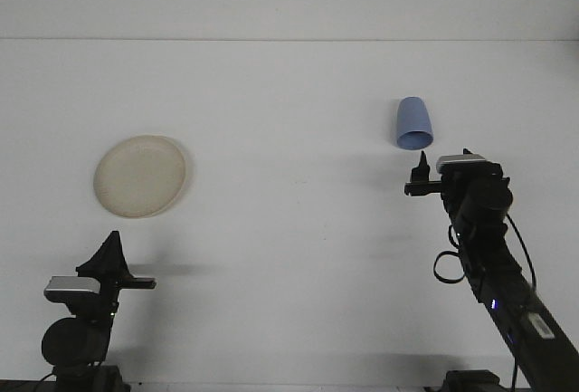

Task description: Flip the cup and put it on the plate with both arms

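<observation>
Two arms over a white desk (289, 229). Blue cup (414, 124) — lying tipped, mouth toward the near edge, in the desk's right half. Cream plate (140, 176) near the left edge. Right gripper (441, 171), fingers apart, just short of the cup; left gripper (112, 252), fingers together, at the near-left corner.

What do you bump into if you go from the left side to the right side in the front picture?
Left gripper → cream plate → blue cup → right gripper, which sits just below the cup and a little to its right.
</observation>
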